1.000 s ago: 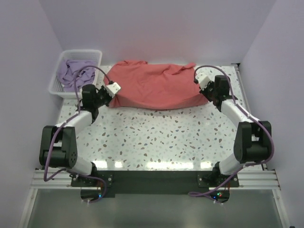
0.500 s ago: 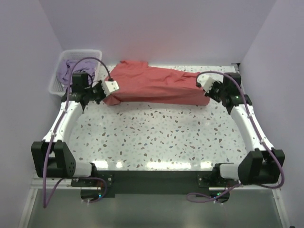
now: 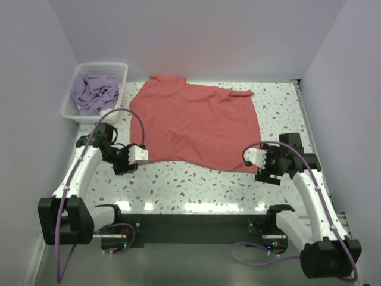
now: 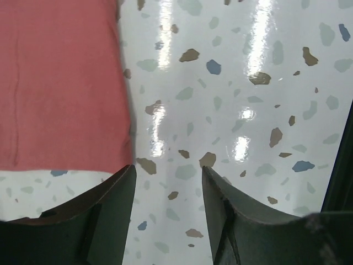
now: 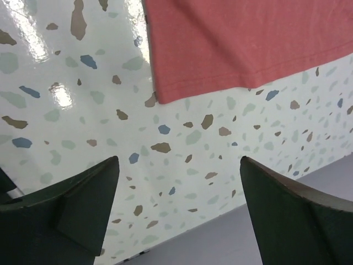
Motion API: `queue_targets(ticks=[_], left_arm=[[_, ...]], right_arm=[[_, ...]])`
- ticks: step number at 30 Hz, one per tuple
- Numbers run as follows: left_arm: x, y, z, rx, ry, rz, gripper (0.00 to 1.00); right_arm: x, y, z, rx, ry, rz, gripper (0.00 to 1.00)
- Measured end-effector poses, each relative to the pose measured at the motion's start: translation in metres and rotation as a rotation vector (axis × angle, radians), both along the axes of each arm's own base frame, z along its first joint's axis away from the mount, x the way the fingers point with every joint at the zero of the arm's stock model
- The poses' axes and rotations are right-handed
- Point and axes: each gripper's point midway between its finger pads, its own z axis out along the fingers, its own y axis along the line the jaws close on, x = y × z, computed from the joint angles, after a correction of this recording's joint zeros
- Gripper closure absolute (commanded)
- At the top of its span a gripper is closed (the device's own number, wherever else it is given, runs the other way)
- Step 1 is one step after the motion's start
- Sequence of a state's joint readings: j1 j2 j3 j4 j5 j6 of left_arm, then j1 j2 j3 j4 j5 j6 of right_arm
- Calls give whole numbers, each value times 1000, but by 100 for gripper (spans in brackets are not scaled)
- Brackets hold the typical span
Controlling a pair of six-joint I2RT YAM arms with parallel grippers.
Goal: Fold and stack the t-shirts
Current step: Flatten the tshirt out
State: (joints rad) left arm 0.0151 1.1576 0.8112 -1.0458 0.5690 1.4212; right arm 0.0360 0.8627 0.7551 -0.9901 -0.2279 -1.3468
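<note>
coral t-shirt [image 3: 196, 122] spread flat | left claw [image 4: 166, 172] parted | right claw [image 5: 179, 161] wide

Your right gripper [image 5: 179, 160] stands wide open above the table [image 5: 66, 99].
Ahead of its dark fingers [image 5: 71, 210] you see the coral-red t-shirt [image 5: 248, 38] lying flat, its hemmed corner apart from both tips; only speckled terrazzo shows between them.

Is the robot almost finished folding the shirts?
Not nearly. Done: the coral-red shirt lies spread flat on the table, ready to fold. In hand: nothing. The left gripper and right gripper are open beside its near corners. Left: fold it, take the lavender shirt out of the white basket, fold that too, and stack them.
</note>
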Motion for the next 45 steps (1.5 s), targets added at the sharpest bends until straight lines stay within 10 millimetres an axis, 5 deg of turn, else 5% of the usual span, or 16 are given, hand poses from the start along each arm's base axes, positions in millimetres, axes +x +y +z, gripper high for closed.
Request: queue_targets(ticks=[5,10,16,22,26,31,39,45], left_arm=[[45,3,15,-54,62,123,31],[85,3,-1,-85,183,262,32],[95,13,-24,-35,276,368,25],[65,24,-44,39,319,380,25],[51,30,-59,85,347,389,26],[58,30,-58,76,343,403,32],[173,28,-6,-48,164,558,44],[205,29,-24,-72,205,661,46]], right_arm=[[29,4,8,58,175,-136,38],[81,15,-15,130,382,-337,46],[68,33,-30,128,484,-428,47],[31,65,-43,65,516,-341,50],[21,62,-57,25,537,-359,50],[24,52,-73,-33,522,-380,60],[19,37,-86,-105,505,-398,65],[24,35,-87,-116,488,-405,66]])
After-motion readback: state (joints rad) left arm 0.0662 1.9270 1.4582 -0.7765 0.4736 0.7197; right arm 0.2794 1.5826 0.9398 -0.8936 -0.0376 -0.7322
